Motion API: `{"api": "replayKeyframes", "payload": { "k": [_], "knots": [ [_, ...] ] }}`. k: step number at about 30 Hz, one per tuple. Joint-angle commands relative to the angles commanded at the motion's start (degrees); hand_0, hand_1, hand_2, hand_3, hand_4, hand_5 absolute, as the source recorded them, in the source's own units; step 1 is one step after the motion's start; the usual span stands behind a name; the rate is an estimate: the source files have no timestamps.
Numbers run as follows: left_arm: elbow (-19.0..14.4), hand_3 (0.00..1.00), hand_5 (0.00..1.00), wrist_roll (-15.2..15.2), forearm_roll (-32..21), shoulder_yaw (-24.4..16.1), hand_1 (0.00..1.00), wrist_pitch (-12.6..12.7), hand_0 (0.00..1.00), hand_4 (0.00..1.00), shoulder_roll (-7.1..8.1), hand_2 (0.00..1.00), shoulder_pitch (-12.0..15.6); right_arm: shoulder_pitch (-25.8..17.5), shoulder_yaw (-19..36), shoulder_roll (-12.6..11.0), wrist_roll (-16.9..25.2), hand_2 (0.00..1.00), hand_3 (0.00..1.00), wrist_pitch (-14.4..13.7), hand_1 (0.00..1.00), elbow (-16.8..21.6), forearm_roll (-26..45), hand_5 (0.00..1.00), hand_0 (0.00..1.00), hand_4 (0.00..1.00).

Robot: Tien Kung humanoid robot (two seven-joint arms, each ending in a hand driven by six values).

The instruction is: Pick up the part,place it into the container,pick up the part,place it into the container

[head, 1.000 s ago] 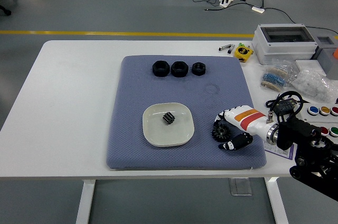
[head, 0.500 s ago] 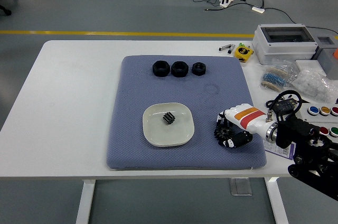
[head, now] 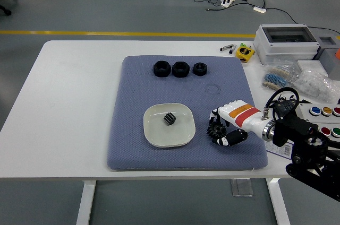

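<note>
On the blue mat [head: 133, 92] covering the white counter [head: 69, 108], the right hand [head: 229, 125] has its fingers [head: 234, 137] clamped on a black gear [head: 216, 129] just right of the white dish [head: 156, 132], which holds a smaller gear [head: 169, 119], with three black nuts [head: 180, 69] at the far edge.

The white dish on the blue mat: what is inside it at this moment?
One small black gear lies inside the white dish, near its middle. The rest of the dish is bare. Whatever is under the gear is covered.
</note>
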Motion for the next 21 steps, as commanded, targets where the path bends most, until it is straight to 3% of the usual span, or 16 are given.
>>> {"api": "replayKeyframes", "payload": {
  "k": [9, 17, 18, 21],
  "knots": [
    [0.0, 0.566, 0.701, 0.1, 0.4, -0.1, 0.615, -0.1, 0.709, 0.618, 0.13, 0.637, 0.3, 2.0, 0.7, 3.7, -0.6, 0.43, 0.461, -0.5, 0.361, 2.3, 0.3, 0.233, 0.163, 0.621],
    [0.0, 0.567, 0.702, 0.1, 0.3, -0.2, 0.614, -0.2, 0.71, 0.618, 0.24, 0.638, 0.1, 4.3, -0.1, 9.5, -2.1, 0.431, 0.461, 0.3, 0.362, -0.8, 3.8, 0.191, 0.168, 0.59],
    [0.0, 0.567, 0.701, 0.1, 0.1, -0.1, 0.612, -0.2, 0.71, 0.619, 0.26, 0.638, 0.0, 4.6, -0.3, 10.3, -2.8, 0.481, 0.652, 1.0, 0.419, -1.4, 4.0, 0.188, 0.261, 0.652],
    [0.0, 0.567, 0.701, 0.1, -0.2, -0.1, 0.612, -0.2, 0.71, 0.619, 0.29, 0.638, -0.1, 5.1, -0.9, 11.6, -3.6, 0.481, 0.652, 2.0, 0.419, -2.4, 4.2, 0.188, 0.261, 0.652]
  ]
}}
